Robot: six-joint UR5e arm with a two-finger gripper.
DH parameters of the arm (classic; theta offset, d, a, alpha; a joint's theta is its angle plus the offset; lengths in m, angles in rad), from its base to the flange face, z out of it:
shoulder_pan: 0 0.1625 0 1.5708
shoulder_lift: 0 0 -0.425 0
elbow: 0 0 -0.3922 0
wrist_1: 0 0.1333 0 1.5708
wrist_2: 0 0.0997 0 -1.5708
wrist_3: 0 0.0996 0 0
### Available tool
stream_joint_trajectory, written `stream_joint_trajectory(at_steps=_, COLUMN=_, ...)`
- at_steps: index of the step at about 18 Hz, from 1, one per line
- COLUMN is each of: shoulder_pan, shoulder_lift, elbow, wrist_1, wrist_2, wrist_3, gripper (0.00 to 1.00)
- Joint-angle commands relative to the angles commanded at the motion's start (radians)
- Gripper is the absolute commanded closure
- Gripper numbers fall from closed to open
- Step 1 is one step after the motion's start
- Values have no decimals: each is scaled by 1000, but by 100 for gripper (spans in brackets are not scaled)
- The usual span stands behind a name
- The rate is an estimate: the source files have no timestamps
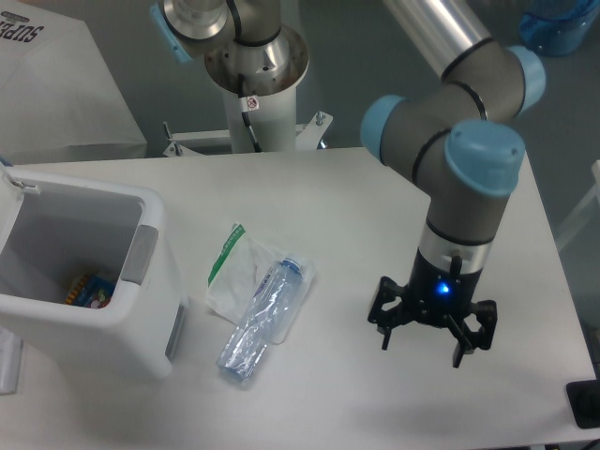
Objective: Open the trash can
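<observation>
Two loose things lie on the counter (pixel 375 187) between the bin and the arm: a clear plastic bottle (pixel 263 319) on its side, running from lower left to upper right in the middle-left of the frame, and a white packet with a green strip (pixel 230 265) partly under its upper end. Neither touches the claw. A blue bottle-like object (pixel 561 26) sits in the upper right corner on the grey floor, and a white sheet with dark lettering (pixel 52 80) fills the upper left. The arm's base post (pixel 258 70) rises behind the far edge of the counter, top centre. A dark object (pixel 586 403) peeks in at the lower right edge.

The counter is plain white with rounded corners; the floor around it is dull grey-green.

The trash can (pixel 89 272) stands at the left edge, its top open, with something colourful at the bottom inside. The claw (pixel 432 326), lower right of centre, hangs fingers spread wide with nothing in them, blue light glowing, well apart from the can, with the bottle between
</observation>
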Motion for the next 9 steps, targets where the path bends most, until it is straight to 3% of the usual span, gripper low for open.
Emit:
stream_joint_trajectory(at_steps=3, shoulder_pan=-3, shoulder_lift=1, elbow=-11, wrist_1=-3, wrist_2=60, wrist_3=89, gripper=0)
stream_joint_trajectory(at_steps=9, shoulder_pan=-21, shoulder_lift=0, elbow=-32, wrist_1=-3, wrist_2=97, wrist_3=97, gripper=0)
